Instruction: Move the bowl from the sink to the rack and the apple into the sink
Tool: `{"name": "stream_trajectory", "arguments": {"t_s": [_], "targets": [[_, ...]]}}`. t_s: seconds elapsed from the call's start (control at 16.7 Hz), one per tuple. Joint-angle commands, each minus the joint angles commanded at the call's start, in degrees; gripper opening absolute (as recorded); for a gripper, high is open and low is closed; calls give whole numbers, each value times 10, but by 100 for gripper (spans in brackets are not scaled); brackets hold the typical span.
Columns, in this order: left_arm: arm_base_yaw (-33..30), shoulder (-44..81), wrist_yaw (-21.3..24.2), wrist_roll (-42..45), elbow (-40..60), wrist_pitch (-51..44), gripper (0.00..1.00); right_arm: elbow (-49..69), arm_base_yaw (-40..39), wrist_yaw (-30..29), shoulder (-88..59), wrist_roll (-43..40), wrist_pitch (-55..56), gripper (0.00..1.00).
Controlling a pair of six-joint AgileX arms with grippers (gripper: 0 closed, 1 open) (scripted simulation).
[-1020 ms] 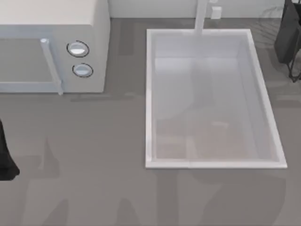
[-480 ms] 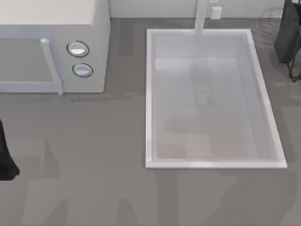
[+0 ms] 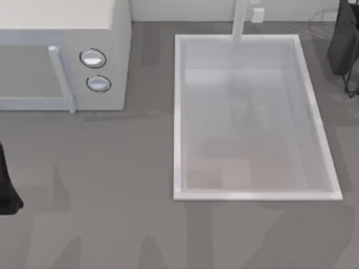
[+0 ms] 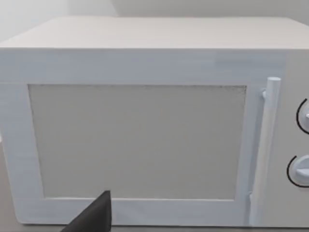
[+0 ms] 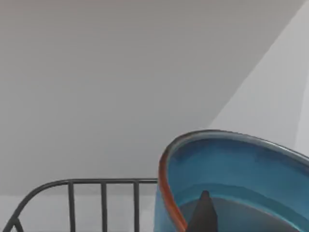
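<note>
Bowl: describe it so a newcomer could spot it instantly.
Start at the dark wire rack in the right wrist view, set against a plain pale wall. Close beside its railing sits the bowl, with a dark fingertip of the right claw showing inside it. It is deep and glossy blue with a thin red-brown rim line, the only coloured thing among grey and white surroundings.

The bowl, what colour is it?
Glossy blue with a red-brown rim; the bowl shows best in the right wrist view.
</note>
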State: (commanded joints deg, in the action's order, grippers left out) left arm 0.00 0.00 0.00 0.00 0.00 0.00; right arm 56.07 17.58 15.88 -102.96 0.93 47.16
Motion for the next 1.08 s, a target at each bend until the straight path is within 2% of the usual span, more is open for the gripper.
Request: {"name": "stream_trajectory", "arguments": {"t_s": [0.24,0.3,0.84,1.08], "targets": [[0,0,0,0,0,0,100,0,0,0,0,0,0,98],[0,0,0,0,0,0,100,0,0,0,0,0,0,100],[0,0,0,0,0,0,100,0,1,0,0,0,0,100],[0,0,0,0,0,0,100,-29,-10,-7,58,-1,-26,100]]}}
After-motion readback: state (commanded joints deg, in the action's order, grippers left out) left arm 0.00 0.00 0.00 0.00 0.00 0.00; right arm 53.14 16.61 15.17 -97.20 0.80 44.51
